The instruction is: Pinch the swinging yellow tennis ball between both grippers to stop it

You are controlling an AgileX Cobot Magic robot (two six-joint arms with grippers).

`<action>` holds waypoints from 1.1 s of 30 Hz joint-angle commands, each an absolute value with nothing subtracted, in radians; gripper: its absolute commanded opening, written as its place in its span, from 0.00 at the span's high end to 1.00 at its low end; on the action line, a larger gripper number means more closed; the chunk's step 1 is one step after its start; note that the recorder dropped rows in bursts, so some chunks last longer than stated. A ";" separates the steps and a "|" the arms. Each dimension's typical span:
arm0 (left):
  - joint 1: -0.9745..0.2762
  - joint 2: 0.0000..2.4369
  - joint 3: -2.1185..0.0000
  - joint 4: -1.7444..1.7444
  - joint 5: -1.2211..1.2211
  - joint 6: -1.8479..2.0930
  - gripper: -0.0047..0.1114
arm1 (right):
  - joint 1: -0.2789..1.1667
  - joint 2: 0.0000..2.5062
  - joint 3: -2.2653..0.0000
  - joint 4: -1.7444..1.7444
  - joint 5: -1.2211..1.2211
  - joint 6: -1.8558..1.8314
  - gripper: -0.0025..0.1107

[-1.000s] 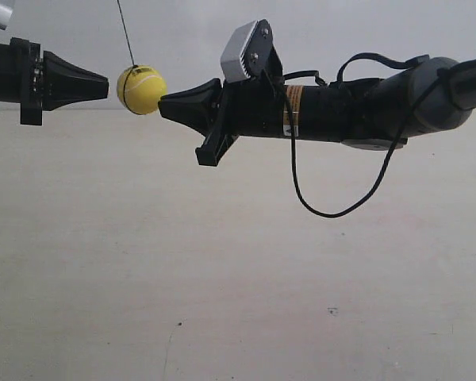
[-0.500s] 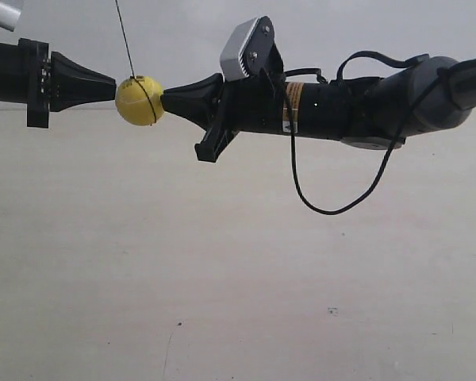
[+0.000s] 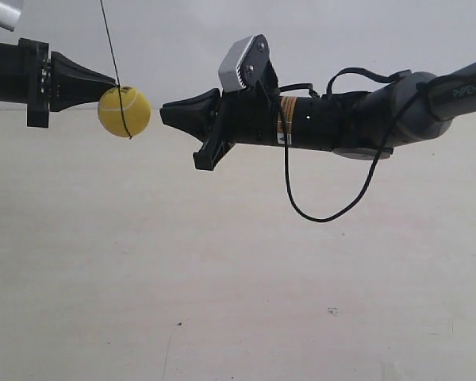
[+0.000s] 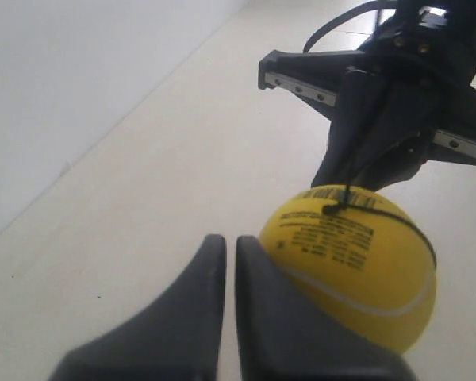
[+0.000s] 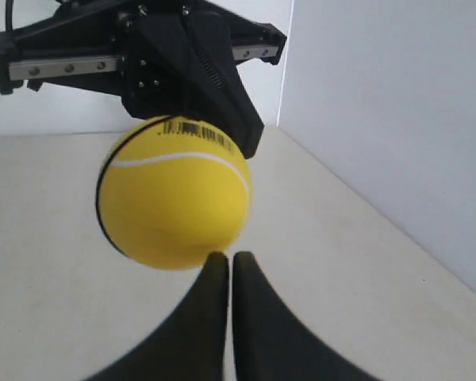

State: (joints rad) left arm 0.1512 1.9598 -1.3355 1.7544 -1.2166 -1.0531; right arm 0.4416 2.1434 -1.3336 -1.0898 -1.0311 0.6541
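Note:
The yellow tennis ball (image 3: 124, 111) hangs on a thin black string (image 3: 109, 44) between two black pointed claws. My left gripper (image 3: 113, 80), at the exterior view's left, is shut, and its tip touches the ball's upper side. My right gripper (image 3: 163, 113), at that view's right, is shut and stands a small gap away from the ball. In the left wrist view the ball (image 4: 357, 262) rests against the side of the shut left gripper (image 4: 224, 242). In the right wrist view the ball (image 5: 174, 194) hovers just past the right gripper (image 5: 223, 258), in front of the left claw (image 5: 182, 71).
A silver-grey camera box (image 3: 242, 63) sits on the right arm, and a black cable (image 3: 317, 214) loops down below it. A pale flat surface (image 3: 238, 302) lies well below both arms. A white wall (image 5: 397, 119) stands behind.
The ball has swung towards the left gripper and dropped slightly, leaving the right gripper's tip, which touched it half a second ago. The right arm has tilted a little.

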 commanded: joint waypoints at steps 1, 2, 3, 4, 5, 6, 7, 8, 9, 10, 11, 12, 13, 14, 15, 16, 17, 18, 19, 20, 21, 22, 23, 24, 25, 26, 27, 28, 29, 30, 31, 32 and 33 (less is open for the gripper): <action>0.153 1.950 -1.331 1.744 -1.221 -1.077 0.92 | 0.439 2.141 -1.339 -1.084 -1.050 0.661 0.98; 0.153 1.950 -1.331 1.744 -1.221 -1.080 0.92 | 0.439 2.141 -1.339 -1.084 -1.054 0.661 0.98; 0.153 1.950 -1.331 1.744 -1.221 -1.084 0.92 | 0.439 2.141 -1.339 -1.084 -1.058 0.661 0.98; 0.153 1.950 -1.331 1.744 -1.221 -1.087 0.92 | 0.440 2.141 -1.339 -1.084 -1.064 0.661 0.98; 0.153 1.950 -1.331 1.744 -1.221 -1.089 0.92 | 0.440 2.141 -1.339 -1.084 -1.069 0.661 0.98; 0.153 1.950 -1.331 1.744 -1.221 -1.094 0.92 | 0.440 2.141 -1.339 -1.084 -1.071 0.661 0.98; 0.153 1.950 -1.331 1.744 -1.221 -1.099 0.92 | 0.440 2.141 -1.339 -1.084 -1.071 0.661 0.98; 0.153 1.950 -1.331 1.744 -1.221 -1.106 0.92 | 0.440 2.141 -1.339 -1.084 -1.071 0.661 0.98; 0.155 1.950 -1.331 1.744 -1.221 -1.107 0.92 | 0.440 2.141 -1.339 -1.084 -1.071 0.664 0.98; 0.155 1.950 -1.331 1.744 -1.221 -1.107 0.92 | 0.440 2.141 -1.339 -1.084 -1.071 0.664 0.98; 0.155 1.950 -1.331 1.744 -1.221 -1.111 0.92 | 0.440 2.141 -1.339 -1.084 -1.071 0.664 0.98; 0.155 1.950 -1.331 1.744 -1.221 -1.115 0.92 | 0.440 2.141 -1.339 -1.084 -1.071 0.664 0.98; 0.155 1.950 -1.329 1.744 -1.221 -1.121 0.92 | 0.440 2.141 -1.339 -1.084 -1.071 0.664 0.98; 0.155 1.950 -1.329 1.744 -1.221 -1.122 0.92 | 0.440 2.141 -1.339 -1.084 -1.071 0.664 0.98; 0.155 1.950 -1.327 1.744 -1.221 -1.122 0.92 | 0.440 2.141 -1.339 -1.082 -1.071 0.664 0.98; 0.155 1.950 -1.327 1.744 -1.221 -1.122 0.92 | 0.440 2.141 -1.339 -1.079 -1.071 0.660 0.98; 0.155 1.950 -1.327 1.744 -1.221 -1.114 0.92 | 0.440 2.141 -1.339 -1.079 -1.071 0.659 0.98; 0.155 1.950 -1.327 1.744 -1.221 -1.105 0.92 | 0.440 2.141 -1.339 -1.077 -1.071 0.653 0.98; 0.155 1.950 -1.327 1.744 -1.221 -1.103 0.92 | 0.440 2.141 -1.339 -1.077 -1.071 0.652 0.98; 0.155 1.950 -1.327 1.744 -1.221 -1.102 0.92 | 0.440 2.141 -1.341 -1.072 -1.071 0.648 0.98; 0.155 1.950 -1.327 1.744 -1.221 -1.098 0.92 | 0.440 2.141 -1.341 -1.068 -1.071 0.646 0.98; 0.155 1.950 -1.327 1.744 -1.221 -1.098 0.92 | 0.440 2.141 -1.341 -1.065 -1.069 0.644 0.98; 0.155 1.950 -1.327 1.744 -1.221 -1.098 0.92 | 0.440 2.141 -1.341 -1.060 -1.069 0.638 0.98; 0.155 1.950 -1.327 1.744 -1.221 -1.098 0.92 | 0.440 2.141 -1.341 -1.055 -1.064 0.636 0.98; 0.155 1.950 -1.327 1.744 -1.221 -1.098 0.92 | 0.440 2.141 -1.341 -1.046 -1.055 0.631 0.98; 0.155 1.950 -1.327 1.744 -1.221 -1.098 0.92 | 0.440 2.141 -1.341 -1.041 -1.048 0.627 0.98; 0.155 1.952 -1.327 1.744 -1.221 -1.098 0.92 | 0.440 2.141 -1.341 -1.035 -1.043 0.622 0.98; 0.153 1.952 -1.327 1.744 -1.221 -1.098 0.92 | 0.440 2.141 -1.341 -1.031 -1.036 0.615 0.98; 0.153 1.952 -1.327 1.744 -1.221 -1.098 0.92 | 0.440 2.141 -1.343 -1.031 -1.037 0.614 0.98; 0.153 1.952 -1.327 1.744 -1.221 -1.098 0.92 | 0.440 2.141 -1.349 -1.031 -1.034 0.617 0.98; 0.153 1.952 -1.327 1.744 -1.221 -1.098 0.92 | 0.440 2.141 -1.353 -1.033 -1.025 0.621 0.98; 0.153 1.952 -1.327 1.744 -1.221 -1.098 0.92 | 0.440 2.141 -1.361 -1.036 -1.021 0.626 0.98; 0.153 1.952 -1.327 1.744 -1.221 -1.100 0.92 | 0.440 2.141 -1.372 -1.040 -1.016 0.639 0.98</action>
